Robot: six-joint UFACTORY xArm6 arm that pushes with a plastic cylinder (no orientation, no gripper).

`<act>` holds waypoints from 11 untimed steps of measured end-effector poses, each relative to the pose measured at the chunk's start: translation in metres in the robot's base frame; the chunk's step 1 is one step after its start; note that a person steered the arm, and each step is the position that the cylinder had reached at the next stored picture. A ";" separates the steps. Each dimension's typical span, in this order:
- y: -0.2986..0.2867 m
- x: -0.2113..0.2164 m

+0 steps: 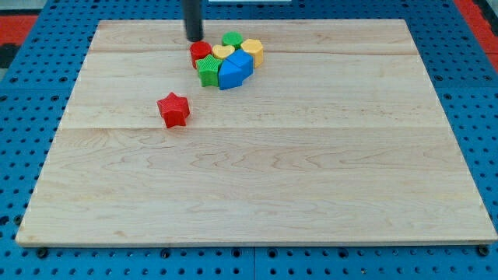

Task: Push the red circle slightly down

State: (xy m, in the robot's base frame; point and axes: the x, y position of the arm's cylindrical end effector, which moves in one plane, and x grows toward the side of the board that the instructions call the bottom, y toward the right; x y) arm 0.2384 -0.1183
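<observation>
The red circle (200, 52) sits at the left end of a tight cluster near the view's top. My tip (194, 37) is just above it, slightly to its left, close to or touching its upper edge. The cluster also holds a yellow heart (222, 52), a green circle (232, 38), a yellow hexagon (253, 50), a green star (208, 70) and two blue blocks (236, 70). The green star touches the red circle from below.
A red star (173, 109) lies alone, lower and to the left of the cluster. The wooden board (257, 171) rests on a blue pegboard table (23, 155).
</observation>
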 end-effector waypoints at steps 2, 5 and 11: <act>0.044 0.003; 0.032 0.011; -0.046 0.104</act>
State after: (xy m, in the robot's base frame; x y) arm 0.3425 -0.1647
